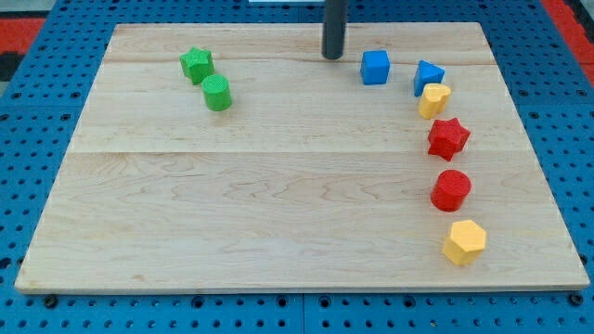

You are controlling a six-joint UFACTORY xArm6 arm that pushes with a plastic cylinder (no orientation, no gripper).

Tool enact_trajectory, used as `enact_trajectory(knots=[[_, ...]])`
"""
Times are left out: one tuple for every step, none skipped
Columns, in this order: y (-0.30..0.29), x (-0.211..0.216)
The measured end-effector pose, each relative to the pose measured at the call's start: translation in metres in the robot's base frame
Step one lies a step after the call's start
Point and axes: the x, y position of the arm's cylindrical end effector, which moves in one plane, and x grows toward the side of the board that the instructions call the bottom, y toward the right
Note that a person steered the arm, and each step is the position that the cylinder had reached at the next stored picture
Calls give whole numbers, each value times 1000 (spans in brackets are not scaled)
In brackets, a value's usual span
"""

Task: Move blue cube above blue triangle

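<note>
A blue cube (pixel 375 68) sits near the far edge of the wooden table (pixel 278 204), just left of a blue triangle (pixel 428 76) — the two apart. My tip (pixel 333 56) — a plain rod with no fingers to open or close — rests just left of the cube, not touching. A yellow block (pixel 433 99) touches the triangle's near side; two green blocks (pixel 206 78) lie far left.

Pale wooden board (pixel 278 204) on blue perforated table (pixel 28 111); red strip (pixel 574 14) at view's top corner.
</note>
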Motion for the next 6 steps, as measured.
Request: enact_trajectory(knots=[[28,24],[43,25],[57,25],[75,22],[93,11],[106,2]])
